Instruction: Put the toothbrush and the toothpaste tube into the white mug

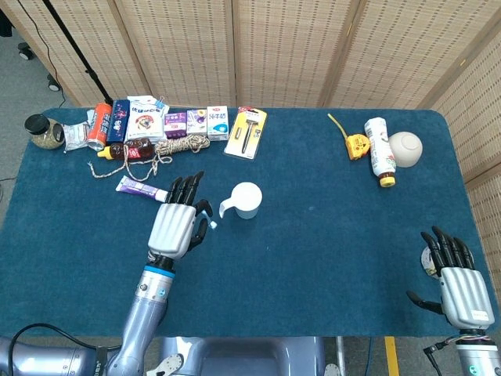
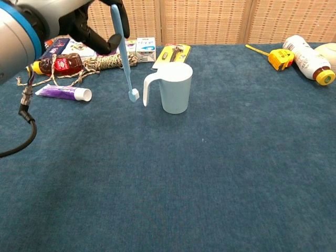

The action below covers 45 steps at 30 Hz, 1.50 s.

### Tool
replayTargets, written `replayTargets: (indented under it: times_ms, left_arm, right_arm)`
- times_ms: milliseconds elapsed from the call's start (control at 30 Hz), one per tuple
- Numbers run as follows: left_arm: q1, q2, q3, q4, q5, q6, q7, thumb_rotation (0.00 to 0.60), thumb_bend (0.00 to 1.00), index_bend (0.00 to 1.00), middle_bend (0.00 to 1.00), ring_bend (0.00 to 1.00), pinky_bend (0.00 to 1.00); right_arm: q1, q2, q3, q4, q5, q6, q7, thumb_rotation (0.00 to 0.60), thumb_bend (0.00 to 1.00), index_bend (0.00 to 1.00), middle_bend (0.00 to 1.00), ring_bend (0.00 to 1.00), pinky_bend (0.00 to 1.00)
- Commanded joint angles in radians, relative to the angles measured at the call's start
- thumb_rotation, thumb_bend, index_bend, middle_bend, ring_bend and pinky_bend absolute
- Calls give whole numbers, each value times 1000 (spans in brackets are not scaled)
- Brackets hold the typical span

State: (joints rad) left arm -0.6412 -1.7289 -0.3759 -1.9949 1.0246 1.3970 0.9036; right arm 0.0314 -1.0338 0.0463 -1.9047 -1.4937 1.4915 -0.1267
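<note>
Covering the counter (image 1: 313,258) is dark blue felt, with woven folding screens (image 1: 235,47) behind it. Raised above the cloth, the left hand (image 1: 174,227) pinches the toothbrush (image 2: 124,50), which hangs head-down just left of the white mug (image 2: 174,87). Further left lies the toothpaste tube (image 2: 63,93). At the counter's near right corner, the right hand (image 1: 456,282) hovers spread, holding nothing.
</note>
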Motion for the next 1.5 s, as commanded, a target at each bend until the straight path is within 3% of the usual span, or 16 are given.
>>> replayTargets:
  times_ms: [33,367,1000,1167,1500]
  left_arm:
    - [-45,12,-56,-26,-41,6,43,600,496,513,0,0,0]
    - [-165,-20,-148,3,-140,18,90,600,495,513,0,0,0]
    - [-323,-111,-181,232,-256,-22,31,600,494,506,0,0,0]
    - [-342,-130,-177,270,-266,-15,8,600,484,453,0,0,0]
    - [-351,-134,-158,278,-270,-6,-30,600,472,241,0,0,0]
  right_arm:
    - [3,-1,3,1,7,-5,-1,600,0,0,0,0,0]
    - [18,-6,14,8,47,-36,-5,600,0,0,0,0,0]
    - [51,-14,47,28,148,-91,-6,600,0,0,0,0,0]
    - [55,-13,50,31,157,-97,-2,600,0,0,0,0,0]
    - [55,-9,49,29,156,-93,3,600,0,0,0,0,0]
